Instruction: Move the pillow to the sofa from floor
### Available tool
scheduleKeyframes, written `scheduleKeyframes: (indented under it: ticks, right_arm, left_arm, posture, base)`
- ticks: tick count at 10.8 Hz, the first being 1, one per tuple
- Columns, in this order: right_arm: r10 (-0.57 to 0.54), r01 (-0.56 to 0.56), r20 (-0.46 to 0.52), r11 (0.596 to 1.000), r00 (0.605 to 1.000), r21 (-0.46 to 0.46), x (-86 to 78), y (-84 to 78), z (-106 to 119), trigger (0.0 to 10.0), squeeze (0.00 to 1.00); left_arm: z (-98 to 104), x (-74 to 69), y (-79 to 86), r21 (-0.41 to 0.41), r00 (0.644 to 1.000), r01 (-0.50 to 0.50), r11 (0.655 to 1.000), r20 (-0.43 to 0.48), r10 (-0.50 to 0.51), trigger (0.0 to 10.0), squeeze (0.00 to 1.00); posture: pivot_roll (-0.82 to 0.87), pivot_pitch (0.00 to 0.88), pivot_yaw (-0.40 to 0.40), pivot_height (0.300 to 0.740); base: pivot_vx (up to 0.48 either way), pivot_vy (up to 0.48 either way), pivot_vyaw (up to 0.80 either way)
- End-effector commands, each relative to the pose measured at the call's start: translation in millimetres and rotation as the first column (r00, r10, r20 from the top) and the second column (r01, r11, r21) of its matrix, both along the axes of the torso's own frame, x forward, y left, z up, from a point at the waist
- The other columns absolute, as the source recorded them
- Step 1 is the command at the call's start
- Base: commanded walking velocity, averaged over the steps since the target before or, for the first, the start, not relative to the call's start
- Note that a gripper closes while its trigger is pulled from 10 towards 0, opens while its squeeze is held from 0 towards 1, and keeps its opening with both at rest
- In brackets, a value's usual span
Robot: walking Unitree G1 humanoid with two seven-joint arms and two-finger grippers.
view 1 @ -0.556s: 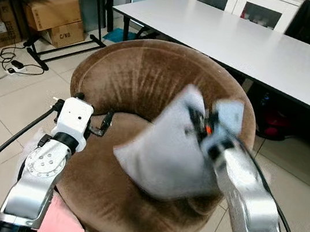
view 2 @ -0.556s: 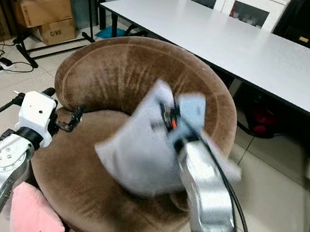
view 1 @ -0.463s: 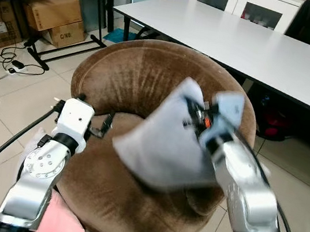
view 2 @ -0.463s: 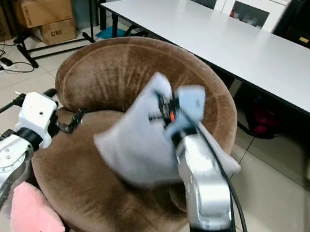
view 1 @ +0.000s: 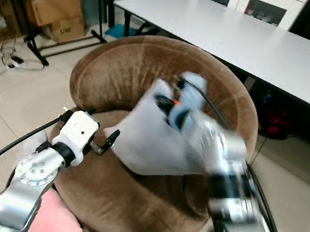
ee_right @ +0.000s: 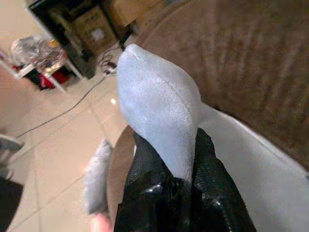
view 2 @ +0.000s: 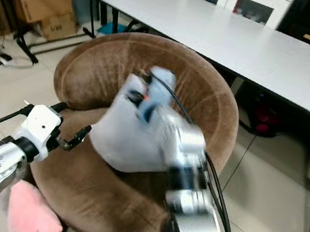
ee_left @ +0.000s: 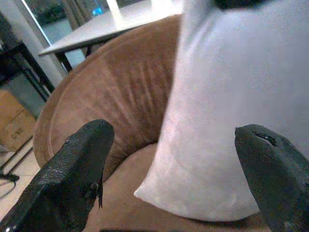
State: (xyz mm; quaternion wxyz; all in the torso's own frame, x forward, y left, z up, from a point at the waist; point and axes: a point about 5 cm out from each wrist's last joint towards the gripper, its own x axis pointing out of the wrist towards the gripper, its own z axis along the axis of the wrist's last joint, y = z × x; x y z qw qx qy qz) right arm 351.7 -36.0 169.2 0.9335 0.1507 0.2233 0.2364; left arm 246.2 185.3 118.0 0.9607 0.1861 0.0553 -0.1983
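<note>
Indoors, brown sofa [view 1: 144, 73], right end effector [ee_right: 181, 176] pinching pillow [view 1: 151, 142], prob. tiled floor [view 1: 5, 105], left end effector [ee_left: 169, 159] open.

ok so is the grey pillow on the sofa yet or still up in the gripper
Both: the pillow rests its lower edge on the brown sofa seat, while the right gripper pinches its top corner. The left gripper is open beside it.

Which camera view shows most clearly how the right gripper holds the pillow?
The right wrist view: the right gripper pinches a corner of the pillow between its black fingers. In both eye views this grip is blurred. The left wrist view shows the pillow's lower corner resting on the sofa.
</note>
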Motion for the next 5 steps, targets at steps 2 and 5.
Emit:
scheduleKeyframes:
  ticks: [2,5]
  right_arm:
    - [-0.040,0.043,-0.038,0.996,0.998,0.080,17.7,10.3,13.9,10.0,0.00]
    - [-0.379,0.386,-0.137,0.922,0.915,0.034,44.7,-18.4,10.1,10.0,0.00]
  left_arm:
    - [2.1,-8.9,1.5,0.003,1.000,0.005,1.000,-0.013,-0.005,10.0,0.00]
    - [1.3,-16.4,1.0,0.011,1.000,-0.005,1.000,-0.025,0.005,10.0,0.00]
  posture:
    - [0.01,0.000,-0.066,0.740]
    - [0.02,0.000,-0.087,0.740]
  base:
    - [0.000,0.000,0.00]
    - [0.000,0.000,0.00]
